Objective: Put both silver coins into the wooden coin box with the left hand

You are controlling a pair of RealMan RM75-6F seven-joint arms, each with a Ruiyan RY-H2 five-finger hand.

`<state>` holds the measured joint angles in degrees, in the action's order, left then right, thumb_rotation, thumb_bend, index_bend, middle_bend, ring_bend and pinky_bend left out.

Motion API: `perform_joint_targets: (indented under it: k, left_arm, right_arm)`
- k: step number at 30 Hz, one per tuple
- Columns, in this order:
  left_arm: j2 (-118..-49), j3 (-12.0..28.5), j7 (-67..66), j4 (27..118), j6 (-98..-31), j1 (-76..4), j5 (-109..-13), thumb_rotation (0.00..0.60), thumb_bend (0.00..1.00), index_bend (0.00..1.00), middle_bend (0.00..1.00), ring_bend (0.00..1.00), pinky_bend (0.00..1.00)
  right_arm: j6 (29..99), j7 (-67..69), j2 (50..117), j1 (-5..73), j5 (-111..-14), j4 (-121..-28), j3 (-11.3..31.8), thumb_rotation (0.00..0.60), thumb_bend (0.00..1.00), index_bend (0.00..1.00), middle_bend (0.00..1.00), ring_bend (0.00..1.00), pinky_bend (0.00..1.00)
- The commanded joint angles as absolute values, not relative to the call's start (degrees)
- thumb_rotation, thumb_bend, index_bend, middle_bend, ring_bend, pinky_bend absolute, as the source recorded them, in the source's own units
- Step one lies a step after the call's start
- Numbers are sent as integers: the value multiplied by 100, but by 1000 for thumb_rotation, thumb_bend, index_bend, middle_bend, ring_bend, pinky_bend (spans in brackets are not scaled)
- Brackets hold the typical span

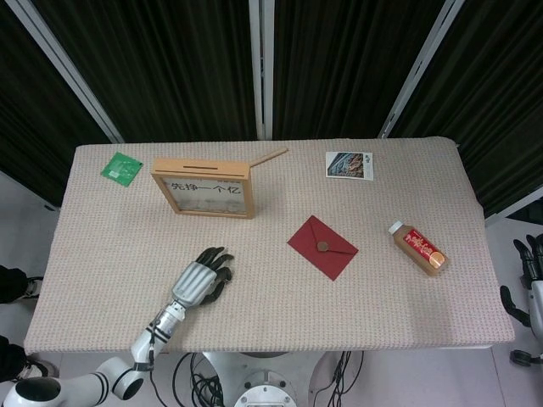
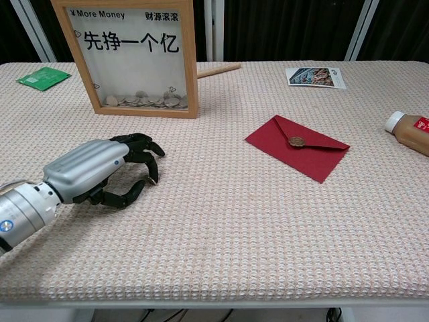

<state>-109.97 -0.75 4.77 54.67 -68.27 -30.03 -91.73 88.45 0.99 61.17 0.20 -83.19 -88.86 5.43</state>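
Observation:
My left hand (image 2: 100, 171) (image 1: 206, 273) lies low over the cloth near the table's front left, its fingers curled down. A small pale glint at the fingertips (image 2: 153, 180) looks like a silver coin lying there; the fingers hide most of it. No other coin shows on the cloth. The wooden coin box (image 2: 131, 57) (image 1: 204, 186) stands upright behind the hand, with several coins on its floor behind the glass. My right hand (image 1: 530, 280) hangs off the table's right edge with its fingers apart and nothing in it.
A red envelope (image 2: 297, 146) lies mid-table. A drink bottle (image 2: 407, 131) lies on its side at the right. A photo card (image 2: 315, 76) is at the back right, a green packet (image 2: 42, 77) at the back left, and a wooden stick (image 2: 218, 69) next to the box.

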Motion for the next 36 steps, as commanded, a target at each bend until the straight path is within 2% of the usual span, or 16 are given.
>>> perform_joint_targets:
  k: [1, 15, 36]
  left_arm:
    - [-11015, -88, 498, 5432, -6829, -3011, -9184, 600, 277, 423, 162, 45, 118]
    - [-10982, -97, 548, 5400, -6857, -3091, -9242, 600, 278, 252, 162, 45, 117]
    - [-11037, -114, 643, 5308, -7016, -3152, -9350, 600, 278, 223, 146, 44, 118]
  right_arm:
    - [8833, 114, 6121, 24, -8315, -8874, 545, 600, 353, 0, 0, 0, 0]
    - [8849, 147, 6119, 12, -8321, -8861, 548, 600, 356, 0, 0, 0, 0]
    - [8886, 172, 6117, 4, -8326, -8879, 569, 600, 359, 0, 0, 0, 0]
